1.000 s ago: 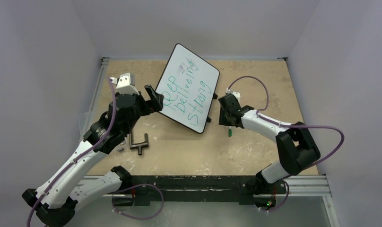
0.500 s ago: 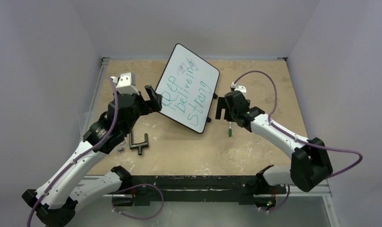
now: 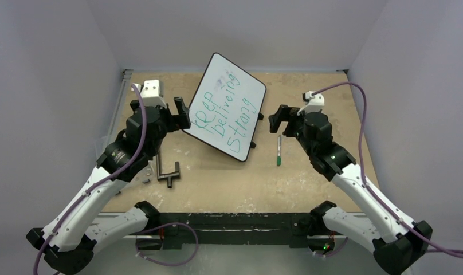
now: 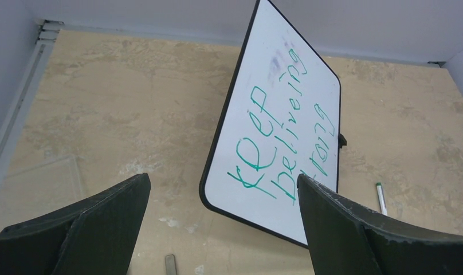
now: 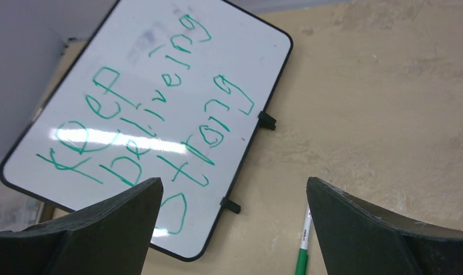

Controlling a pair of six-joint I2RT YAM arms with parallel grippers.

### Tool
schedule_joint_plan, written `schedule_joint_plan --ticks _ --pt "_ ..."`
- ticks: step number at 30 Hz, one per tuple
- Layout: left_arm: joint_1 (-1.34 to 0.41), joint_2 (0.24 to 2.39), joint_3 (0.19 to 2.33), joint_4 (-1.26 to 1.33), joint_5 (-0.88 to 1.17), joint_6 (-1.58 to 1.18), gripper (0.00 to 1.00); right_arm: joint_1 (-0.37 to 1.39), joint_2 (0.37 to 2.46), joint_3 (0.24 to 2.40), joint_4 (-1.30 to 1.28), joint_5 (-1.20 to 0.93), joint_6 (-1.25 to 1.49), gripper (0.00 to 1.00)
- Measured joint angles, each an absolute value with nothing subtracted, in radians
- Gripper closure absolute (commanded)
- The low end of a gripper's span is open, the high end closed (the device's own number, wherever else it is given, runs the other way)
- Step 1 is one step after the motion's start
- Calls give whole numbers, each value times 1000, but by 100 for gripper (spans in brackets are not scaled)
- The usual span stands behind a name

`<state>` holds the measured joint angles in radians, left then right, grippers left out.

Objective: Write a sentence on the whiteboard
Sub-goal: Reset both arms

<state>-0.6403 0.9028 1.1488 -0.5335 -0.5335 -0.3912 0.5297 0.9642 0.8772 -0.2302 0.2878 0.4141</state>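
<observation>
The whiteboard [image 3: 229, 97] lies tilted at the back middle of the table, resting on small black feet. The sentence [image 3: 224, 112] is on it in green, three lines reading "Keep beliveing strong". My left gripper [image 3: 183, 113] hovers open just off the board's left edge, with nothing between its fingers. In the left wrist view the whiteboard [image 4: 286, 91] and sentence [image 4: 275, 143] lie beyond the open left gripper [image 4: 222, 179]. My right gripper [image 3: 278, 120] is open and empty to the right of the board. The right wrist view shows the whiteboard [image 5: 155, 63] beyond the right gripper [image 5: 234, 180].
A green-capped marker [image 3: 279, 151] lies on the table right of the board, below my right gripper, and shows as marker [image 5: 302, 243] in the right wrist view. A dark T-shaped metal tool [image 3: 169, 172] lies near the left arm. Walls close in the sides and back.
My right gripper opened, lifted off the marker and rose straight up; the marker stays lying on the table. The left gripper shifted slightly left.
</observation>
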Motion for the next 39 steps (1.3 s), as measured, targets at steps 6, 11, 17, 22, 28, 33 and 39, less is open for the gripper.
schedule_joint_plan --ticks 6,11,17,22,28,33,39 --pt "-637 886 1170 -556 -588 -324 0 530 803 839 -164 284 397 1" --pt "-635 874 1198 -567 -625 -250 0 530 664 751 -99 248 374 1" --pt "-635 868 1193 -559 -668 -170 0 530 549 690 -83 241 382 1" --pt "-635 841 1108 -527 -683 -118 0 529 521 689 -114 240 405 1" --pt "-635 828 1024 -505 -679 -93 0 529 483 669 -149 241 434 1" --pt "-635 791 1000 -481 -678 -85 0 529 482 654 -165 242 438 1" --pt "-635 770 999 -467 -683 -85 0 529 484 650 -160 255 438 1"
